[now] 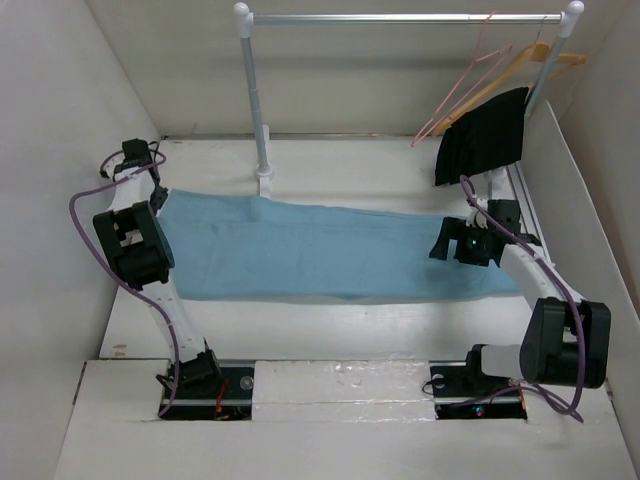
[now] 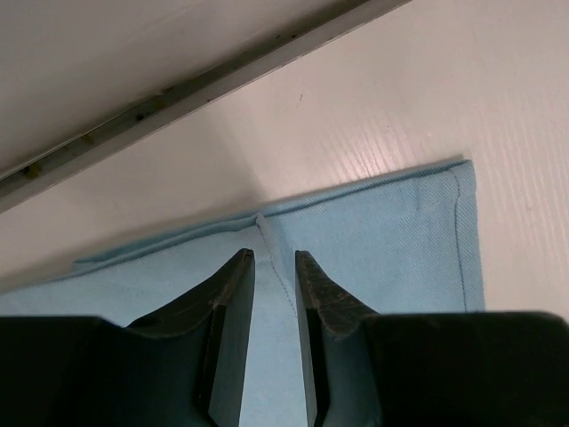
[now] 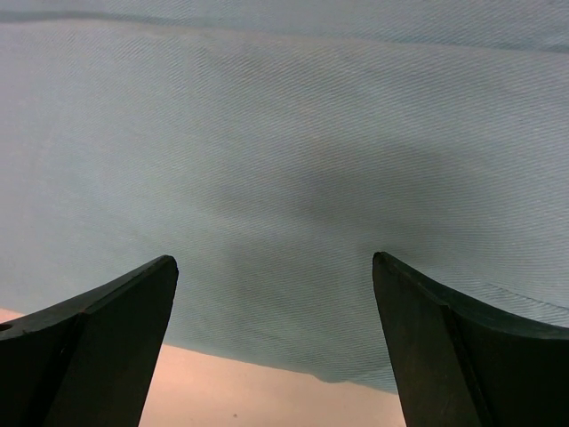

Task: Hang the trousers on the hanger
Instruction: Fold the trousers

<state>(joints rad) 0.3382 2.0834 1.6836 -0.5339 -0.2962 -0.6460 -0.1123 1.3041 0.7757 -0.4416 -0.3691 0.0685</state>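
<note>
Lying flat — one trousers [image 1: 320, 250]; on the rail, two hangers [image 1: 520, 66]

Left pincer [image 2: 274, 258] low on the trousers [image 2: 382, 240], only a narrow slit between its tips. Bare surface [image 2: 356, 116] open just ahead, then shut off by the wall strip [image 2: 178, 89]. Rack post [image 1: 258, 110] beyond and to its right. Right pincer [image 3: 276, 260] spread wide over cloth, broad passage between tips. Hanging black garment [image 1: 483, 135] just beyond it, rail [image 1: 400, 18] overhead.
</note>
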